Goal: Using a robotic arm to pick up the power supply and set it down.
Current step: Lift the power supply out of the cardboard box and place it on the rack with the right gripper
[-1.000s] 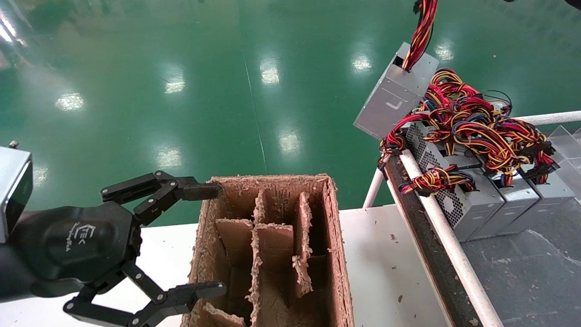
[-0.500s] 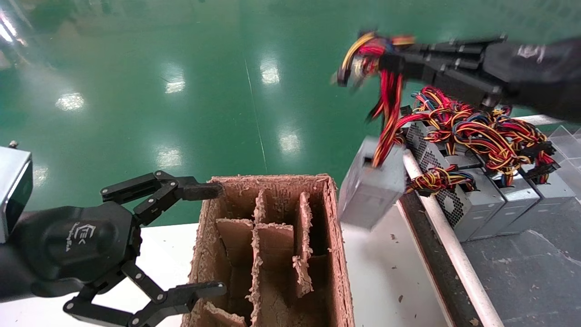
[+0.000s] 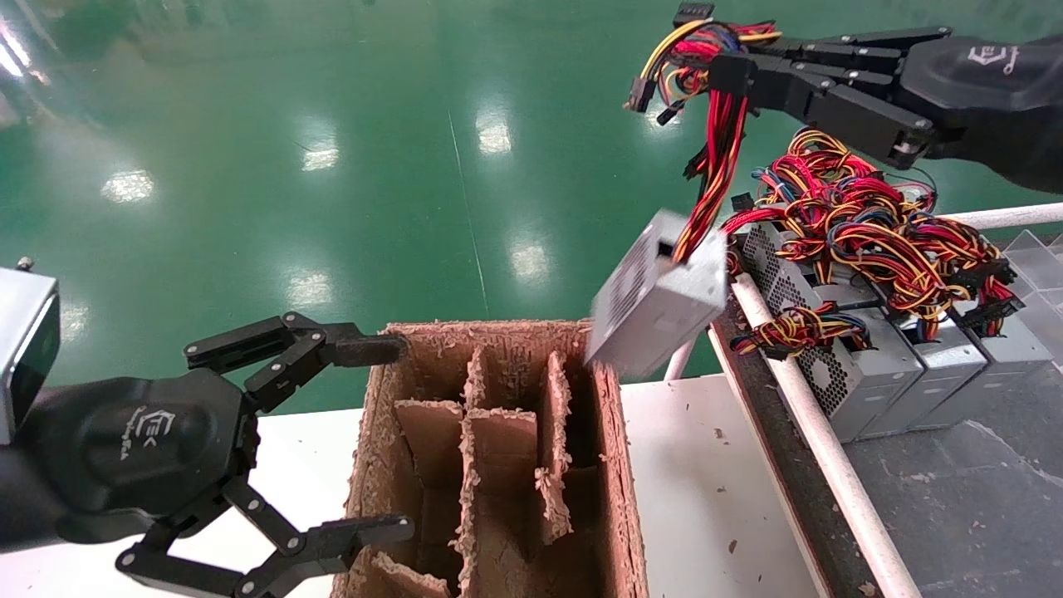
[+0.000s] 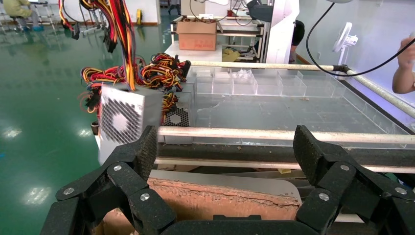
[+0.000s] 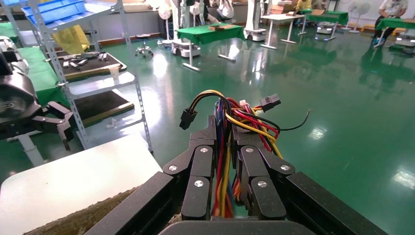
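Currently the left gripper [image 3: 378, 440] is parked at the near left with fingers spread, empty, straddling the left wall of the cardboard box [image 3: 619, 465], a rough, frayed brown carton with upright dividers. Above its far right corner hangs the power supply [image 3: 656, 303], a rigid grey sheet-metal case, honeycomb-vented, tilted and clear of the box. It is suspended solely by its wire bundle [image 3: 714, 158], clamped in the right gripper [image 3: 731, 71] at the far right. Judgement: the case is dense and likely to swing; the flexible wires give poor orientation control, whereas the flat case sides would offer firmer hold.
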{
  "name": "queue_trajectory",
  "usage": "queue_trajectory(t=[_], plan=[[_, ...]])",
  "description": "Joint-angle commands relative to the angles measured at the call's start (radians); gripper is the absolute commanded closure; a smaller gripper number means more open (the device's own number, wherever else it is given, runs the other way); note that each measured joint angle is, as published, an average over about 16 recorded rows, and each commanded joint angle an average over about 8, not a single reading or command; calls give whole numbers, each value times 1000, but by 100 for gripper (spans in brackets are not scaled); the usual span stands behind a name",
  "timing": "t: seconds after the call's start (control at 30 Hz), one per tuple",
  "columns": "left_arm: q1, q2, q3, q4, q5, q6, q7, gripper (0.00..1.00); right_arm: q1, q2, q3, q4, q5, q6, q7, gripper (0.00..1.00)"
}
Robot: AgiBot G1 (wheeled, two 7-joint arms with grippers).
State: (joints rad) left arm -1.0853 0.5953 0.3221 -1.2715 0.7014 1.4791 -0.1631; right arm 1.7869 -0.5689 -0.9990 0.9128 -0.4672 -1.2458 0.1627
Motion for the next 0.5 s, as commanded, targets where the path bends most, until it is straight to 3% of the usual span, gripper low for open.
queue_trajectory(t=[0.03, 0.5], plan=[[0, 0, 0, 0, 0, 0, 0, 0, 1, 1, 1, 1, -1, 5, 0, 100], [0, 0, 0, 0, 0, 0, 0, 0, 30, 49, 24, 51, 20, -15, 13, 100]])
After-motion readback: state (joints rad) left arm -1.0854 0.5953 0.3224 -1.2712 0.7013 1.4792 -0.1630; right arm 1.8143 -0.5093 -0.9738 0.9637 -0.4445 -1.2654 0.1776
